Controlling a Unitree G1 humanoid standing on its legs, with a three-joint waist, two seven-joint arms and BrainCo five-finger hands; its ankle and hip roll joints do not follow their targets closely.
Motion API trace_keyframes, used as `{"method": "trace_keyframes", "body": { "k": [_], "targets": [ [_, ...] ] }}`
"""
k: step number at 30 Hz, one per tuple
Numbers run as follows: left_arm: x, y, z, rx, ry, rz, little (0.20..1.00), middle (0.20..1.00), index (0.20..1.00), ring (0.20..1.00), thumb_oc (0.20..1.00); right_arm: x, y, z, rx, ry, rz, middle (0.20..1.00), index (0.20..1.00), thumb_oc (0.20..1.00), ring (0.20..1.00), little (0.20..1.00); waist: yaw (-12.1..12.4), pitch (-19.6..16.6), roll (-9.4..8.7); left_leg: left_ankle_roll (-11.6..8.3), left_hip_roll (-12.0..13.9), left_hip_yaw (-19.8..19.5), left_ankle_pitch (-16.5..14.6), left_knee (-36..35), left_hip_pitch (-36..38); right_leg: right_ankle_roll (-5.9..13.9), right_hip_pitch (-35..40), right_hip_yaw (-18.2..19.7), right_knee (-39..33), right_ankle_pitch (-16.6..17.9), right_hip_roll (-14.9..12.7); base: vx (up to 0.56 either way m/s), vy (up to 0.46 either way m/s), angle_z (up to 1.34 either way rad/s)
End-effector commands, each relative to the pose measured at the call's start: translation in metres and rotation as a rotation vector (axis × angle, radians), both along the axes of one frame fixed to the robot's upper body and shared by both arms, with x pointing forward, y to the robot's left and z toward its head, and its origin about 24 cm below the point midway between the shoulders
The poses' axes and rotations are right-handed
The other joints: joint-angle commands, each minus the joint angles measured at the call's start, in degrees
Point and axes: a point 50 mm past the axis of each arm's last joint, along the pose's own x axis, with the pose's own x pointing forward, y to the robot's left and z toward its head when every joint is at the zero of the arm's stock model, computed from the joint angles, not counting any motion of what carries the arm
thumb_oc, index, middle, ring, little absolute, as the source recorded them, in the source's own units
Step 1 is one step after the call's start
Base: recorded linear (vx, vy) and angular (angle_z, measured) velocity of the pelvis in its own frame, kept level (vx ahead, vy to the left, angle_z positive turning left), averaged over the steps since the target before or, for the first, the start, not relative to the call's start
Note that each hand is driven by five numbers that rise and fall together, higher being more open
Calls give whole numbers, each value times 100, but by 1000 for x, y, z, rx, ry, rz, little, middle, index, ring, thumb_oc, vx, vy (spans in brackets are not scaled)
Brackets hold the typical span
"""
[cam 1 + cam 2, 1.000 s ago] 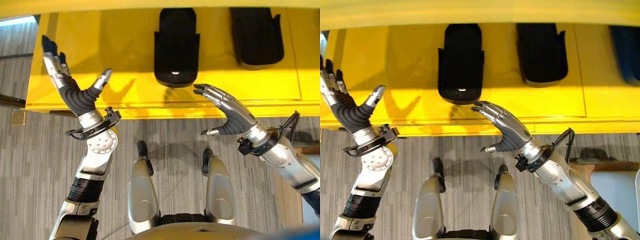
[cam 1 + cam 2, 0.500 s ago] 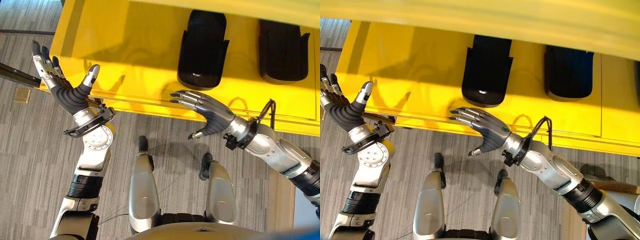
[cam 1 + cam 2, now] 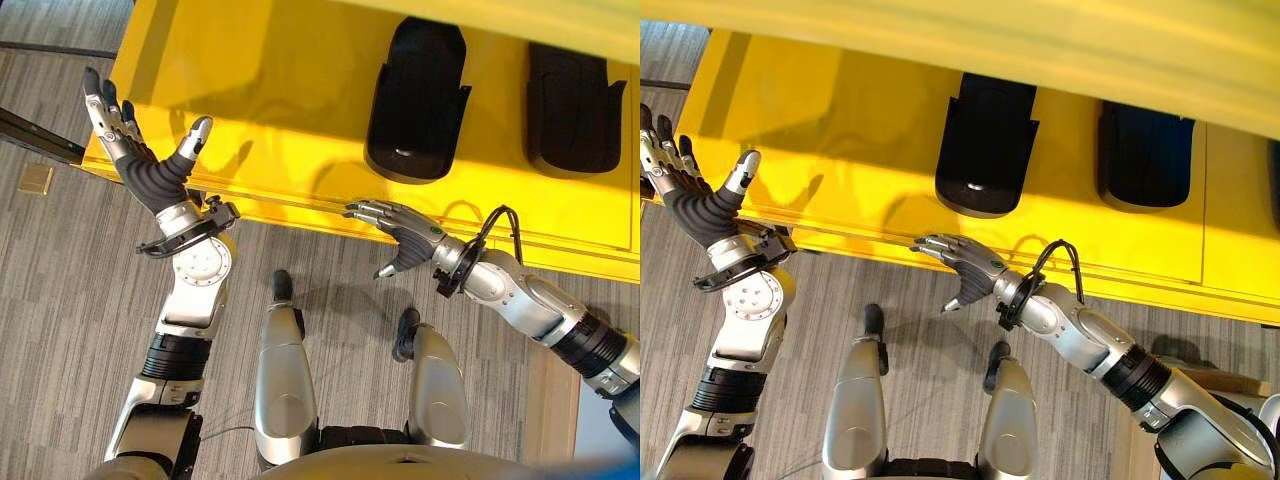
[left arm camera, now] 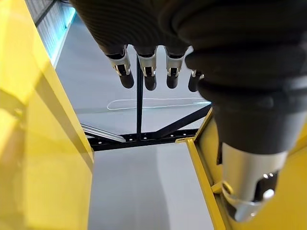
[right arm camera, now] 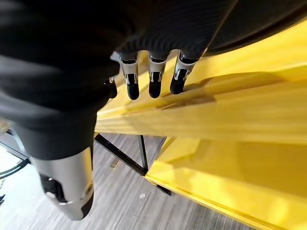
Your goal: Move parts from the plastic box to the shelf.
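Spanning the upper half of the head views, the yellow shelf [image 3: 300, 110] carries two black parts: one [image 3: 415, 100] near twelve o'clock and a second [image 3: 573, 108] at about two o'clock, both lying flat and well apart from either hand. The plastic box cannot be made out. Over the last second the whole picture has swung, which reads as the camera turning, not the parts sliding. Against the shelf, though, the right hand [image 3: 400, 228] has moved left along the shelf's front lip to just below the nearer part, at about three o'clock, and it holds nothing. That hand was already open and empty earlier, so no part has just been set down.

The left hand [image 3: 135, 150] is raised at ten o'clock by the shelf's left end, palm facing inward, fingers [image 4: 144, 76] straight and spread with the thumb apart, empty. The right hand points leftward along the lip, fingers [image 5: 153, 84] extended and loosely together, thumb hanging below, gripping nothing.
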Motion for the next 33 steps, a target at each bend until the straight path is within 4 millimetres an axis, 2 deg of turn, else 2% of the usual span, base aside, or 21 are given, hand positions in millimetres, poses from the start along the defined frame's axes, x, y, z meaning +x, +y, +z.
{"method": "trace_keyframes", "body": {
  "k": [1, 13, 33],
  "targets": [
    [-1, -1, 10, 30, -36, -14, 1000, 1000, 1000, 1000, 1000, 5, 9, 14, 36, -93, 9, 1000, 1000, 1000, 1000, 1000, -62, -116, -44, 592, -594, 322, -624, 14, 174, -584, 125, -191, 512, -495, 732, 0, 0, 0],
    [0, -1, 7, 20, -14, -29, 1000, 1000, 1000, 1000, 1000, 9, -13, 13, -2, -160, -110, 1000, 1000, 1000, 1000, 1000, -185, -86, -34, 616, -579, 385, -662, 56, 184, -574, 36, -138, 595, -495, 733, 0, 0, 0],
    [-1, -1, 0, 28, 33, -59, 1000, 1000, 1000, 1000, 1000, 21, -47, 2, -107, -104, -279, 1000, 1000, 1000, 1000, 1000, -228, -86, -111, 651, -543, 432, -788, 196, 251, -632, 93, -167, 732, -578, 771, 6, -3, 0]
  ]
}}
